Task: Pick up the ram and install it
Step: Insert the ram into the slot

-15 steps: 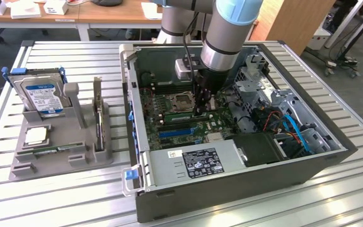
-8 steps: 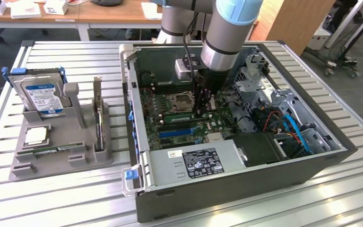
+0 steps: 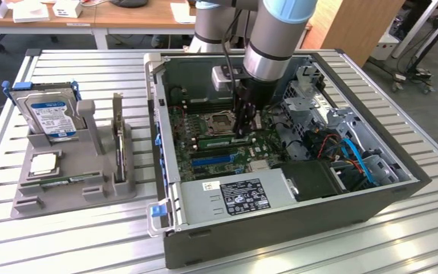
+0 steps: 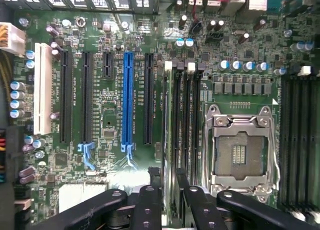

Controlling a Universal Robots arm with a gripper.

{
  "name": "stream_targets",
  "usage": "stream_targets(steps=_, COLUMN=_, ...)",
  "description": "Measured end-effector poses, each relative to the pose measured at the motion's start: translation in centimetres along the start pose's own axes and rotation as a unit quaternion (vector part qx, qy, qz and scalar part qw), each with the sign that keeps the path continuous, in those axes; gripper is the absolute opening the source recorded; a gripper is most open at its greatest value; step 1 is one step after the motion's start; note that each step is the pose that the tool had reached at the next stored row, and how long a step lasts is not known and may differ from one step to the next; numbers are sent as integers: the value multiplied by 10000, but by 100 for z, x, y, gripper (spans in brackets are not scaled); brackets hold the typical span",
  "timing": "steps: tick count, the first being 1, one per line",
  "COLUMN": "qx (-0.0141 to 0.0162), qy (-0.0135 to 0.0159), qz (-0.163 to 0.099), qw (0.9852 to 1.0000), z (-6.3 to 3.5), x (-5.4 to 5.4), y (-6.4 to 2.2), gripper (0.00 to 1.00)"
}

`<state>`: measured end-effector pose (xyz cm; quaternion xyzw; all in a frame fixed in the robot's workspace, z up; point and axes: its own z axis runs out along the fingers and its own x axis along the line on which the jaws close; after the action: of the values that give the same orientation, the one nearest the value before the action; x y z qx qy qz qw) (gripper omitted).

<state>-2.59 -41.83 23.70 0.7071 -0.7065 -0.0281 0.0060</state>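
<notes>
ram (image 4: 169,135): thin bare board, light, stiff but fragile. judge best hold is pinch across flat faces at top edge, clear of contacts. stands on edge in slot bank beside cpu socket (image 4: 240,150). gripper (image 4: 168,180): fingers parted, straddling ram, looks released; nothing held.

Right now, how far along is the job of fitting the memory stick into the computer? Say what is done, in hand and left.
Done: the memory stick stands in a slot beside the processor socket. In hand: nothing; the claw is open, one finger either side of the stick. Left: the pictures do not show whether the stick is pressed fully home.
</notes>
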Motion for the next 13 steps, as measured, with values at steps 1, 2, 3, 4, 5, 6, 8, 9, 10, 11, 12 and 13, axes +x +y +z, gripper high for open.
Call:
stream_targets(steps=1, qx=0, qy=0, qz=0, qw=10000, z=-27, x=-1, y=1, gripper=25)
stream_targets(steps=2, qx=0, qy=0, qz=0, qw=10000, z=-57, x=-2, y=3, gripper=25)
stream_targets(steps=3, qx=0, qy=0, qz=0, qw=10000, z=-90, x=-3, y=4, gripper=25)
stream_targets(steps=4, qx=0, qy=0, qz=0, qw=10000, z=-120, x=-4, y=6, gripper=25)
stream_targets(steps=5, qx=0, qy=1, qz=0, qw=10000, z=-150, x=-5, y=7, gripper=25)
stream_targets(steps=6, qx=0, qy=0, qz=0, qw=10000, z=-179, x=-6, y=8, gripper=25)
stream_targets(steps=8, qx=0, qy=1, qz=0, qw=10000, z=-242, x=-8, y=12, gripper=25)
stream_targets(steps=9, qx=0, qy=1, qz=0, qw=10000, z=-272, x=-9, y=13, gripper=25)
stream_targets(steps=10, qx=0, qy=1, qz=0, qw=10000, z=-304, x=-10, y=15, gripper=25)
stream_targets(steps=11, qx=0, qy=2, qz=0, qw=10000, z=-337, x=-11, y=16, gripper=25)
stream_targets(steps=12, qx=0, qy=2, qz=0, qw=10000, z=-367, x=-12, y=18, gripper=25)
stream_targets(steps=13, qx=0, qy=2, qz=0, qw=10000, z=-397, x=-13, y=19, gripper=25)
